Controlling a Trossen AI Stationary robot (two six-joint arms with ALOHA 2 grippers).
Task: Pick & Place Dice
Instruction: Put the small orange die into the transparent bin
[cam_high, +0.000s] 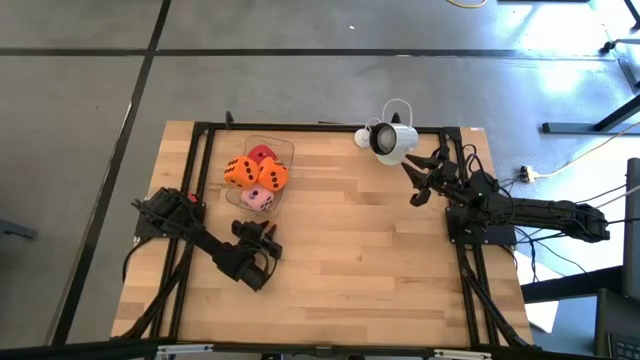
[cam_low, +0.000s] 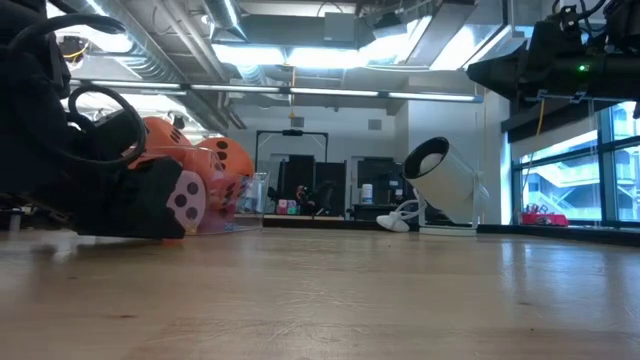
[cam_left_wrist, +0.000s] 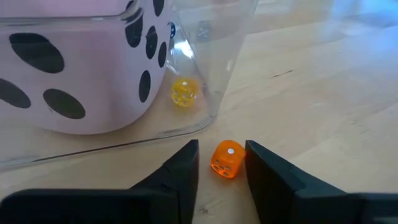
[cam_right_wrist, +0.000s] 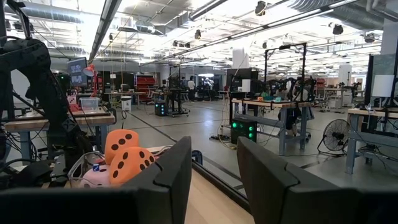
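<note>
A clear plastic tub (cam_high: 283, 150) at the table's far left holds the big soft dice: two orange (cam_high: 240, 172) (cam_high: 273, 176), one red (cam_high: 262, 154), one pink (cam_high: 259, 199). My left gripper (cam_high: 262, 230) lies low on the table just near of the tub, open. In its wrist view a tiny orange die (cam_left_wrist: 226, 160) sits on the wood between the fingers of that gripper (cam_left_wrist: 222, 147), outside the tub wall, and I see no touch. A tiny yellow die (cam_left_wrist: 185, 93) lies inside the tub beside the pink die (cam_left_wrist: 74, 62). My right gripper (cam_high: 418, 180) hovers open at the far right.
A white lamp (cam_high: 392, 141) on a stand sits at the far edge, close to my right gripper, and shows in the low view (cam_low: 445, 185). Black frame rails (cam_high: 330, 127) run along the table's far and side edges. Bare wood (cam_high: 350, 250) lies between the arms.
</note>
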